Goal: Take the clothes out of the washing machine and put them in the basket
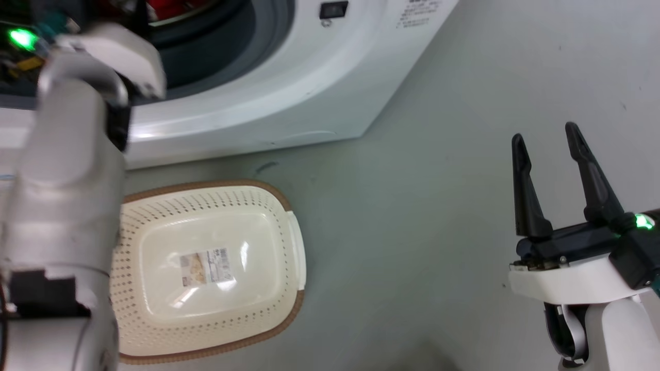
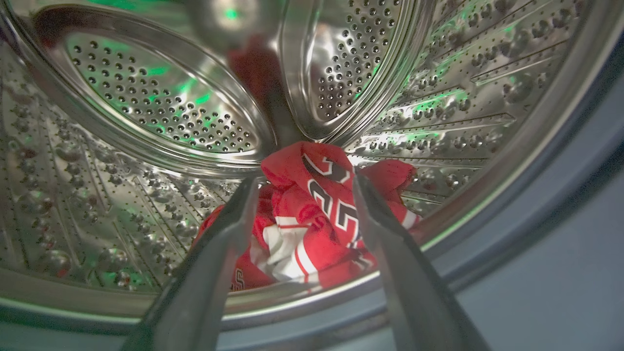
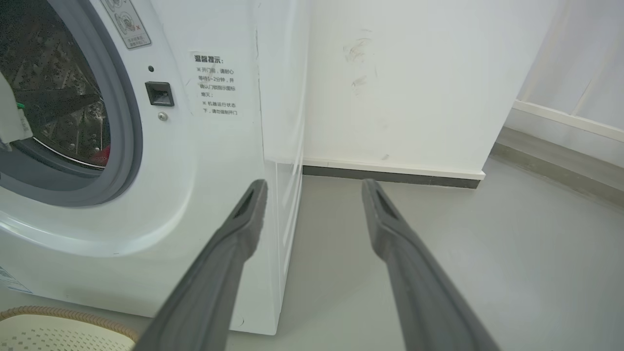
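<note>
Both splayed: left hand (image 2: 304,176) points into drum (image 2: 146,107) at clothes (image 2: 317,219), right hand (image 1: 544,131) empty.

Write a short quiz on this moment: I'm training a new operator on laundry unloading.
1. True or false: the basket already holds the clothes.
2. Which tool reaches into the washing machine? A) left B) right C) both
3. What colour are the clothes?
Key: 1 false, the basket is empty. 2 A: the left tool is inside, open; the right tool is outside, open. 3 red.
</note>
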`<state>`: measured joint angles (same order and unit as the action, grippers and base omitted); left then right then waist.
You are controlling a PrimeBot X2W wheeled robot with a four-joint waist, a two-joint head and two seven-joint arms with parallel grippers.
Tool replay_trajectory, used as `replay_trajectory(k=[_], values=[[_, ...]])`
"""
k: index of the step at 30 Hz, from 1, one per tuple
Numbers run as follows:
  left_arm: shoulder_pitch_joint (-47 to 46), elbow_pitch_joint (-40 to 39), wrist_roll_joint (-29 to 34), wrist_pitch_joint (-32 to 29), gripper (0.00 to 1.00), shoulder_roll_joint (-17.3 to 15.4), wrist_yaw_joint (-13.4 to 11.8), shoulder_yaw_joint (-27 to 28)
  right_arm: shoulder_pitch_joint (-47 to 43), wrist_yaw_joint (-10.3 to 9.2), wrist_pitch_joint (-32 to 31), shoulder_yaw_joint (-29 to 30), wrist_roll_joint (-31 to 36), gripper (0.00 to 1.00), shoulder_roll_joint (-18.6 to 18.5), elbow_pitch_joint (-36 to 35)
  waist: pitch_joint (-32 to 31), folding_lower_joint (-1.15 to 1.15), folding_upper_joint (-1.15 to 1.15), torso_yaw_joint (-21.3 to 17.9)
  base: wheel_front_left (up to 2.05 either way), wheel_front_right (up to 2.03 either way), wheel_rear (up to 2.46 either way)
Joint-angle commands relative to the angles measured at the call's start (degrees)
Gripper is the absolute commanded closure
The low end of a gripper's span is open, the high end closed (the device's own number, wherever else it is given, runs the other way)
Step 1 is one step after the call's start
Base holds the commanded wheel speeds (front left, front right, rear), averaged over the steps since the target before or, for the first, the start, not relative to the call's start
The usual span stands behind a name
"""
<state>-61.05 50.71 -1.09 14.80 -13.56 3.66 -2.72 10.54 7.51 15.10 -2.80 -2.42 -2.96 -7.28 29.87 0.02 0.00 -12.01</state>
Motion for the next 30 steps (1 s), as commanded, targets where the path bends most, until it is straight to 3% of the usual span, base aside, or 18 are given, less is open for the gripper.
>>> replay_trajectory(k=[1,5,16,30], values=[[-2.3,1.4,0.3,0.2,0.00,-0.4,0.3,-0.1,1.3,-0.04,0.1,0.0,-0.6,0.00,0.2,-0.3,3.9,-0.02,0.00,-3.2,0.00,0.00,0.00],[-9.9,6.7,0.5,-1.5,0.00,-3.3,1.5,-1.0,2.9,-0.04,0.1,-0.2,-1.8,0.00,0.2,-0.8,6.8,-0.02,0.00,-5.2,0.00,0.00,0.00],[-24.9,16.7,2.9,-10.7,0.00,-6.7,3.3,-6.2,5.1,-0.04,0.1,-0.4,-3.9,0.00,0.2,-1.5,12.7,-0.02,0.00,-7.5,0.00,0.00,0.00],[-30.9,22.0,0.8,-22.9,0.00,-6.8,3.7,-7.8,6.1,-0.04,0.1,-0.9,-3.7,0.00,0.2,-1.6,14.7,-0.02,0.00,-6.9,0.00,0.00,0.00]])
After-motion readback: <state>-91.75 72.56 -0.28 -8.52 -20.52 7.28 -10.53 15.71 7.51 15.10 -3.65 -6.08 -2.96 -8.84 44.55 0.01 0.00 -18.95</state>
